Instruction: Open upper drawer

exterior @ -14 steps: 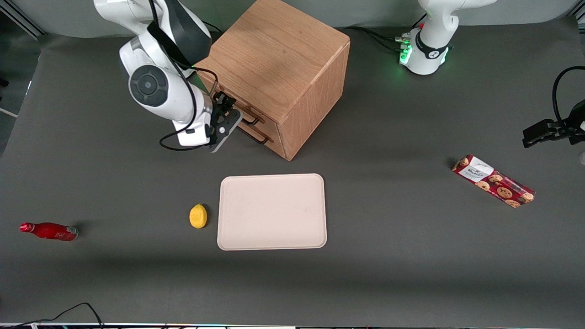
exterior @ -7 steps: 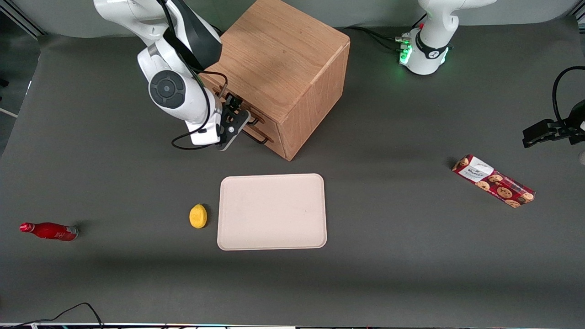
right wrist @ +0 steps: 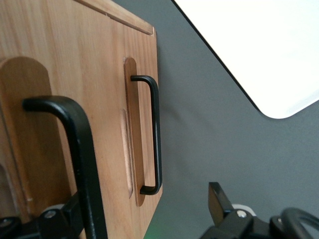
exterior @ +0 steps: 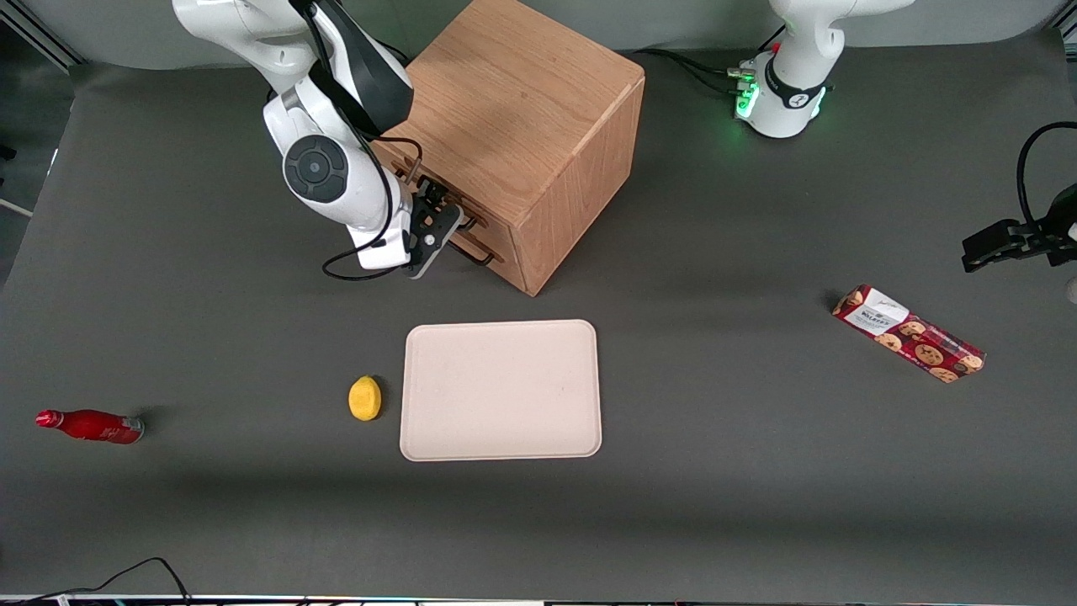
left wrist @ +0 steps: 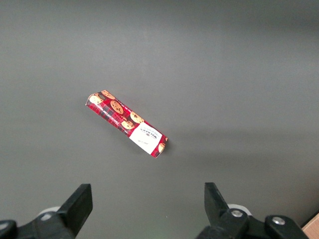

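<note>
The wooden cabinet (exterior: 513, 126) stands with its drawer fronts turned toward the working arm's end of the table. The upper drawer (right wrist: 35, 134) looks shut, flush with the cabinet's front. Its thin black handle (right wrist: 82, 149) shows in the front view (exterior: 468, 222) too. My right gripper (exterior: 436, 212) is right at the drawer fronts, level with that handle. In the right wrist view the gripper (right wrist: 147, 201) is open, and the upper handle runs between the fingers, close against one fingertip (right wrist: 77, 206). The bottom drawer's handle (right wrist: 156, 134) lies outside the grip, closer to the table.
A cream tray (exterior: 501, 390) lies nearer the front camera than the cabinet, with a yellow lemon (exterior: 364, 397) beside it. A red bottle (exterior: 88, 425) lies toward the working arm's end. A red cookie box (exterior: 909, 333) (left wrist: 127, 123) lies toward the parked arm's end.
The right arm has moved a little at the cabinet, carrying the open gripper slightly down by the drawer fronts to the upper drawer's handle. The drawer itself has not moved.
</note>
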`<state>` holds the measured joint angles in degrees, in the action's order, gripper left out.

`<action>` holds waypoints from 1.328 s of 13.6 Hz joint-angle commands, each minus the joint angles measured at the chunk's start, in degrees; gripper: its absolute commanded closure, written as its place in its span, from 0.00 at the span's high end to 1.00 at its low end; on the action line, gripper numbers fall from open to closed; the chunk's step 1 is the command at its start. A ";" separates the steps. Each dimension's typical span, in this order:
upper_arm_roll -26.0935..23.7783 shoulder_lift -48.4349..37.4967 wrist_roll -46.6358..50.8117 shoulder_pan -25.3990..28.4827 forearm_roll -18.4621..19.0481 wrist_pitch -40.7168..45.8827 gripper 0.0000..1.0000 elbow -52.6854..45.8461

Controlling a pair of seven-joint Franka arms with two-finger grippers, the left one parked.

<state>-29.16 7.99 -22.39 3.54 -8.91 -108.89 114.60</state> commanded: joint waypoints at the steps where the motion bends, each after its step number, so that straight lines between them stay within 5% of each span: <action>1: 0.59 -1.66 -2.40 0.33 -1.20 -0.62 1.00 1.94; 18: 7.89 -1.04 -4.59 -0.73 0.47 -7.12 1.00 1.42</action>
<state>-21.97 7.69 -25.56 2.96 -8.82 -114.59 115.31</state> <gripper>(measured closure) 0.000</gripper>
